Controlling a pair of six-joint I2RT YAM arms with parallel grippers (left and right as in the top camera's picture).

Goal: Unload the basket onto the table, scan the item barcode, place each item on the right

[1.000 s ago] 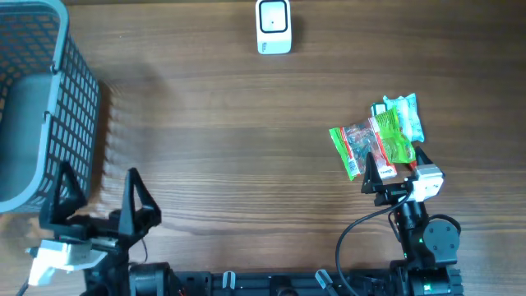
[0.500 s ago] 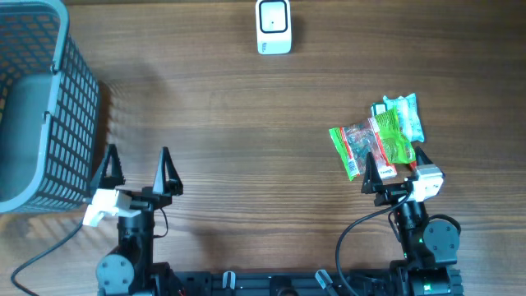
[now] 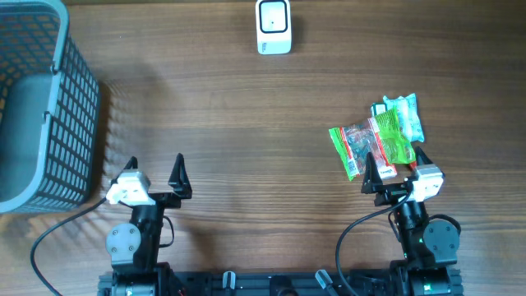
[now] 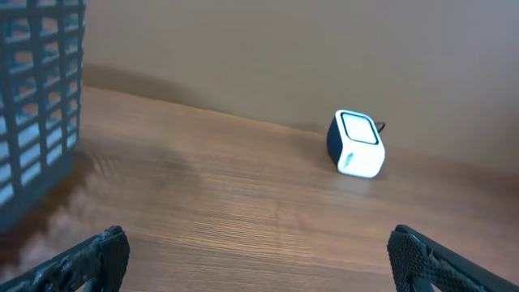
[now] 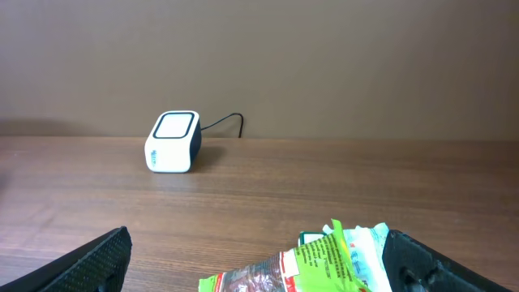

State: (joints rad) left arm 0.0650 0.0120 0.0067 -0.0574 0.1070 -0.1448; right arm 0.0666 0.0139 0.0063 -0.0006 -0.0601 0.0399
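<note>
The item is a green and red snack packet (image 3: 374,144) lying on the table at the right, with a teal packet (image 3: 403,115) partly under it at its far end. In the right wrist view the green packet (image 5: 324,264) shows low in the frame. My right gripper (image 3: 394,160) is open, and the packet's near end lies well below its wide-spread fingers. The white and dark scanner (image 3: 273,26) stands at the table's back edge. It shows in both wrist views (image 4: 355,143) (image 5: 173,142). My left gripper (image 3: 156,164) is open and empty at the front left.
A grey mesh basket (image 3: 41,107) stands at the far left, close to the left gripper; its wall (image 4: 32,105) fills the left edge of the left wrist view. A cable runs from the scanner along the back wall.
The left arm has swung right from the front-left corner, away from the basket, and now points at the back of the table. The right arm and the packets have not moved.
</note>
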